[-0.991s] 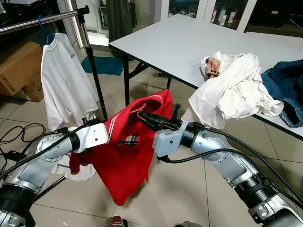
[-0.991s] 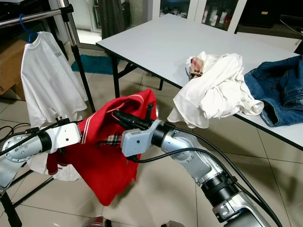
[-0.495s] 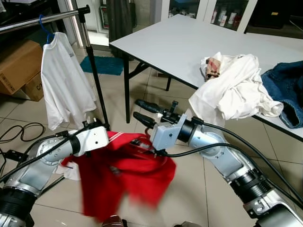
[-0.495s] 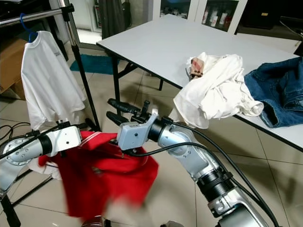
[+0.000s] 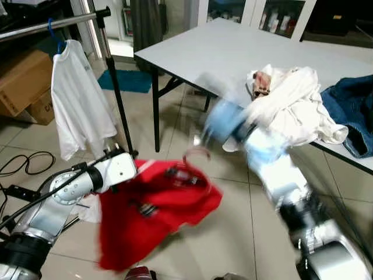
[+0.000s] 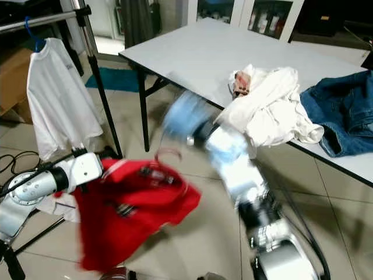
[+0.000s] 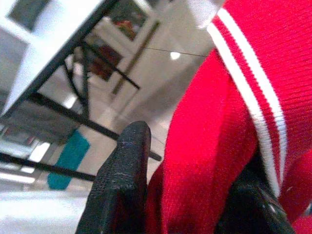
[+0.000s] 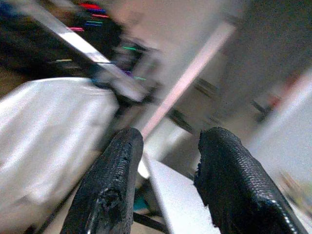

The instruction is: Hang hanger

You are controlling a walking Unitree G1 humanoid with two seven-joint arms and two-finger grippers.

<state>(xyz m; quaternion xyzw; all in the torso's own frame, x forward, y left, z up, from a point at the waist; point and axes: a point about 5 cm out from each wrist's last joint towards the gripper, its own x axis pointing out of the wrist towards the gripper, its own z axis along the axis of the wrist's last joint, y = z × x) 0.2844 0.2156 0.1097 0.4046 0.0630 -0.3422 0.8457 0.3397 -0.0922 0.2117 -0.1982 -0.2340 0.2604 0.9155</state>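
While the rail (image 5: 52, 24) at far left carries one white shirt (image 5: 78, 105) on a blue hanger (image 5: 54, 36), the task's own garment sits low and near: a red shirt (image 5: 157, 204) with a hanger hook (image 5: 195, 154) poking up from its collar.

Left pincer (image 7: 190, 195): fingers closed down on the red shirt, striped collar band pinched between them, per wrist view. Fabric droops toward the floor (image 5: 233, 221) from that single hold.

Centre: hanger seems to be inside the shirt, hook free, touching nothing. Well apart from the rail and below it.

Right: right arm (image 5: 268, 169) heavily blurred, in front of the worktop (image 5: 233, 52). Right pincer (image 8: 165, 161) fingers parted, nothing between them; wrist view looks out on room and worktop edge.

Far right on worktop: heap of white cloth (image 5: 291, 111), denim (image 5: 352, 108) beyond it.

Risks, as judged:
- One-sided grip on cloth rather than hanger; hanger could slide out of the collar and drop.
- Shirt hem near floor; could drag or snag when carried left.
- Hook orientation uncontrolled; may miss the rail or knock the white shirt.
- Right arm sweeping close to the cloth heap; could pull it off the edge.
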